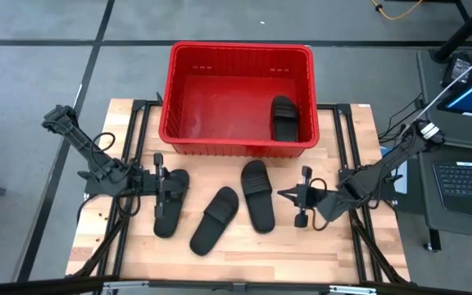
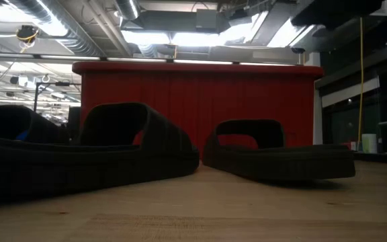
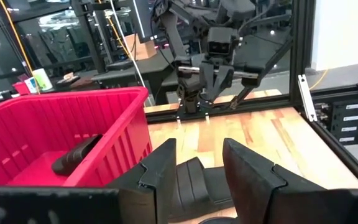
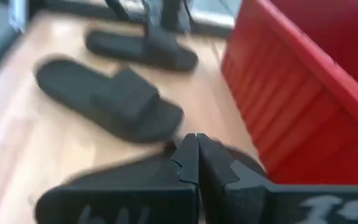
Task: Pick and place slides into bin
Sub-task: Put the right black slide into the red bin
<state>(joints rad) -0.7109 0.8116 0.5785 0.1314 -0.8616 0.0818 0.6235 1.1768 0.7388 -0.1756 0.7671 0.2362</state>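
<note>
The red bin [image 1: 238, 131] stands at the table's far middle, with one black slide [image 1: 284, 117] lying in its right end. Three more slides lie sole down on the table: a left one [image 1: 170, 205], a middle one [image 1: 215, 220] and a right one [image 1: 257, 195]. My left gripper [image 1: 161, 184] is open over the left slide, whose strap [image 3: 191, 180] shows between its fingers. My right gripper [image 1: 289, 197] is shut and empty, just right of the right slide [image 4: 135, 183]. The low view shows two slides [image 2: 79, 154] [image 2: 274, 154] in front of the bin [image 2: 193, 101]. My right gripper's shut fingertips [image 4: 197, 155] stand level right at the right slide's long side, coming from the table's right. I cannot tell whether they touch it. My left gripper's open fingers [image 3: 157, 177] stand on either side of the left slide's strap; no touch shows.
Black frame rails [image 1: 342, 139] run along both sides of the wooden tabletop. A laptop [image 1: 465, 184] stands on a stand beyond the right edge. Bare wood [image 1: 244, 258] lies near the front edge.
</note>
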